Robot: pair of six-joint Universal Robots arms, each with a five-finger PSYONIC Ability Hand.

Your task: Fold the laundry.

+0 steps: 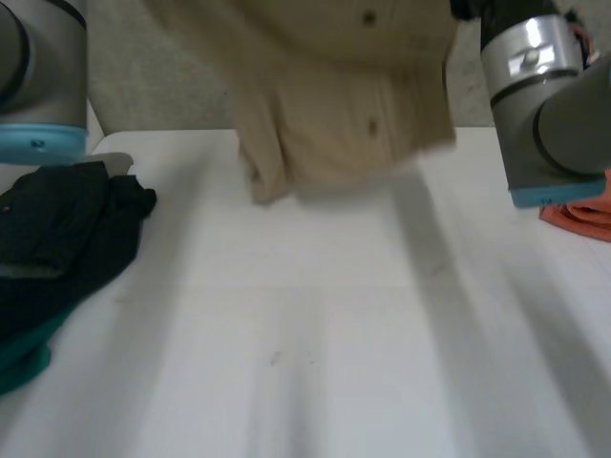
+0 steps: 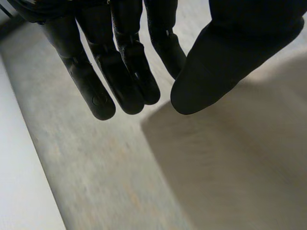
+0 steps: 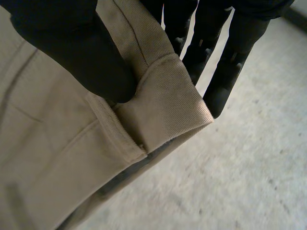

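White table [image 1: 334,382] spreads below us, with speckled grey wall [image 3: 249,182] beyond it.

In its wrist view our right hand [image 3: 76,52] is closed on the shirt [image 3: 57,158]. The thumb presses a folded corner of the beige cloth against the fingers [image 3: 225,81] behind it, a firm pinch right at the hem. From that corner the cloth falls away under the palm, and a stitched seam runs along it.

Our left hand [image 2: 127,62] is closed on the shirt's edge in its own view. Its fingers hang nearly straight and close together, the thumb [image 2: 216,62] stands just beside them, and the beige cloth is pinched between them. Beige cloth shows beyond the thumb, over the same grey wall.

From the head view the shirt hangs in the air over the far side of the table — lifted, not lying flat. Two dark buttons [image 1: 371,125] face us, and the lower edge sits just above the tabletop. It hangs between the left arm [image 1: 38,76] and the right arm [image 1: 544,105].

Farther out, a dark garment [image 1: 67,239] lies crumpled on the table near the left arm, well apart from the shirt. An orange cloth [image 1: 582,215] lies just beside the right arm — only its edge is visible.
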